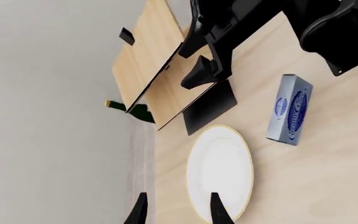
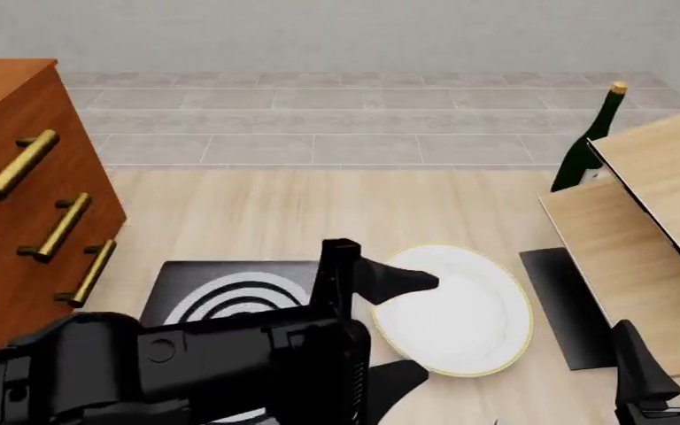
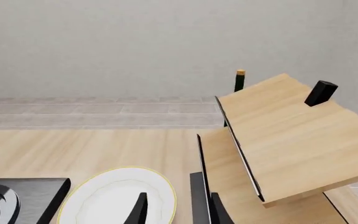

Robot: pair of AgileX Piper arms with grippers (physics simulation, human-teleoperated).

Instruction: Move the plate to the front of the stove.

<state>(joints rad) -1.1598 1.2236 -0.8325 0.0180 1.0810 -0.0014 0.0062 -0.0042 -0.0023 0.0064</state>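
Front view: plate looks stiff, slick, breakable; pinch its thin rim. Left gripper open, right gripper too.

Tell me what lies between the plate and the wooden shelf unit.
In the front view, a plain black mat lies between the plate and the wooden shelf unit.

Plate lies right of stove; bottle behind shelf.
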